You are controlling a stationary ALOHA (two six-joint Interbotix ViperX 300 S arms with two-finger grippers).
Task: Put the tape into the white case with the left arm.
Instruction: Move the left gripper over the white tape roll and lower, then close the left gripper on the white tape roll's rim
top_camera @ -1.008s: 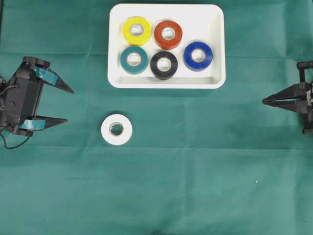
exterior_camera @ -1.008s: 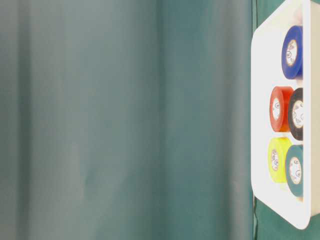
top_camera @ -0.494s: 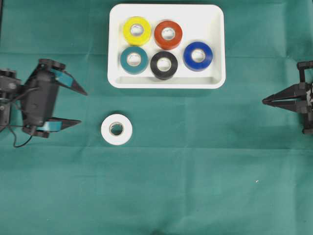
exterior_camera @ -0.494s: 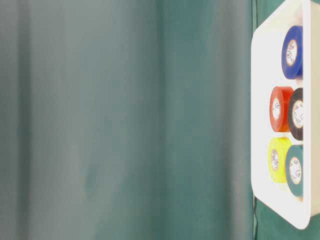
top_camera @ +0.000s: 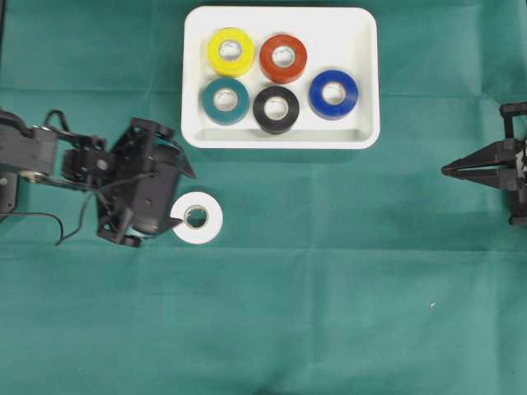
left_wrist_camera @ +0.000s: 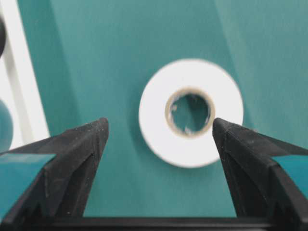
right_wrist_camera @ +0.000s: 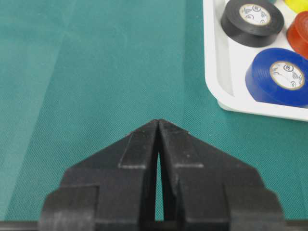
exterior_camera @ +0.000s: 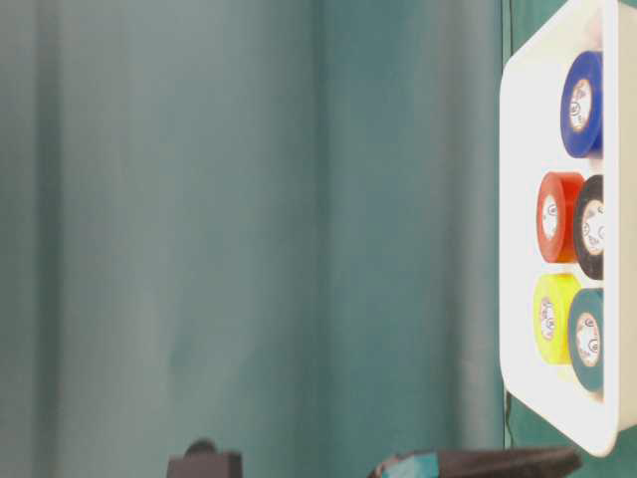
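Observation:
The white tape [top_camera: 196,231] lies flat on the green cloth below the white case [top_camera: 280,140]. My left gripper [top_camera: 184,198] hangs open just left of the roll, tilted down toward it. In the left wrist view the tape [left_wrist_camera: 155,118] sits ahead of the open gripper [left_wrist_camera: 160,124], nearer the right fingertip [left_wrist_camera: 226,134], with nothing between the fingers. My right gripper [top_camera: 446,170] rests shut at the far right edge, away from everything; its tips [right_wrist_camera: 158,121] meet over bare cloth.
The case holds yellow [top_camera: 230,41], red [top_camera: 283,72], teal [top_camera: 226,113], black [top_camera: 276,123] and blue [top_camera: 333,109] rolls, with bare floor at its right end [top_camera: 362,41]. Its rim [left_wrist_camera: 26,72] shows at the left of the left wrist view. Green cloth covers the table.
My left arm has swung right from the table's left edge to the white tape and tipped downward, jaws still wide. The right arm and all rolls have stayed put.

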